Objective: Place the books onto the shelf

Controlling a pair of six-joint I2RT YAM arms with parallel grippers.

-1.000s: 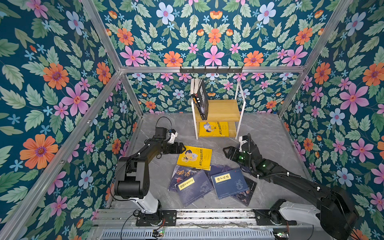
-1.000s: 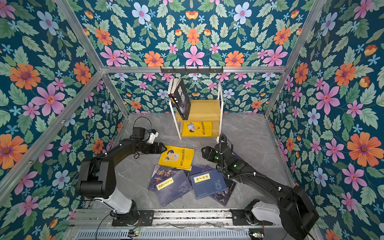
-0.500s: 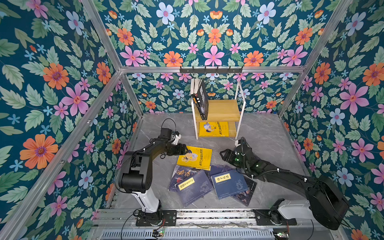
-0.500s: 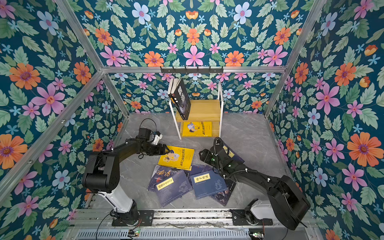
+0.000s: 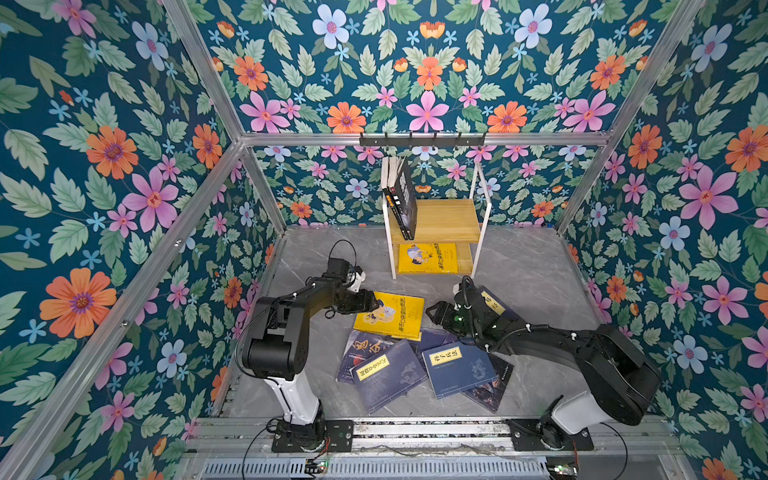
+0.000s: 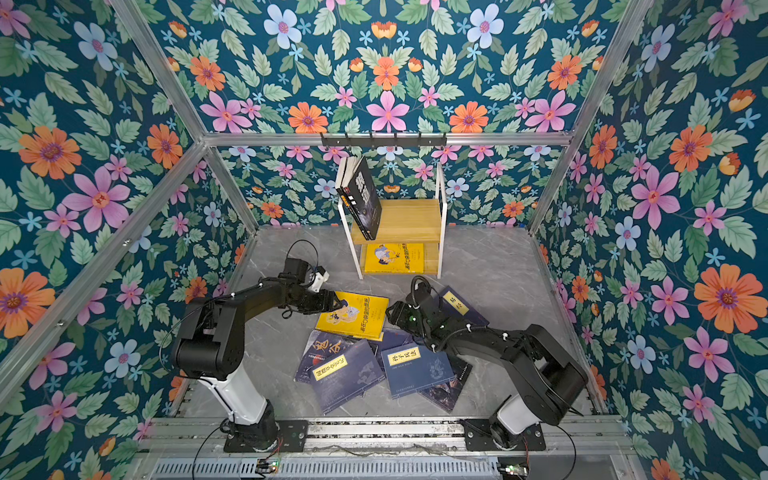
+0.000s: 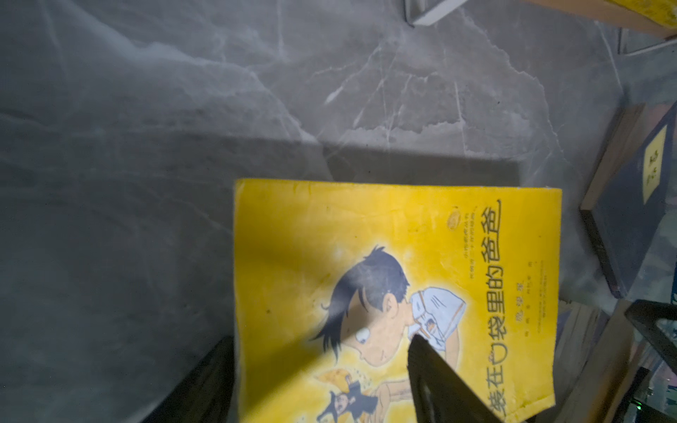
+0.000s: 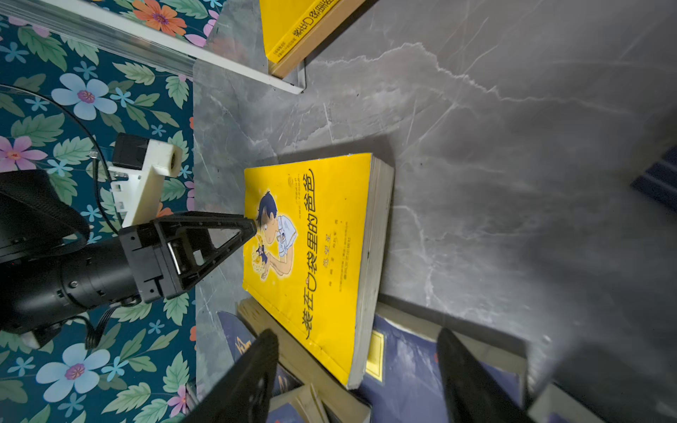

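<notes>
1. Currently on the pick step for the yellow book (image 5: 390, 315); it is not gripped yet. It lies face-up on the grey surface (image 5: 532, 266) in front of the shelf (image 5: 451, 216), with its near edge overlapping the navy books (image 5: 457, 368).
2. The left tool (image 7: 318, 338) has its jaws apart, straddling the book's left edge. One jaw is over the cover and the other is off it beside the edge. Nothing is clamped.
3. The right tool (image 8: 357, 332) has its jaws apart and is empty. It sits near the book's opposite edge, above the navy pile. I see no contact with the yellow book.
4. On the shelf, dark books (image 5: 401, 199) lean at the left end of the upper board, and a second yellow book (image 5: 428, 257) lies flat on the lower board.
5. On the surface are this yellow one, the navy pile and one more navy book (image 5: 494, 305), which is mostly under the right arm (image 5: 540, 336). My read is that the task is less than half done.
6. For the next move, the book is thin and flat, so a jaw likely has to get under the edge before closing.
7. The right tool could brace the far edge to stop it sliding.
8. The risks are that the book skates on the smooth surface or that only the cover gets pinched.
</notes>
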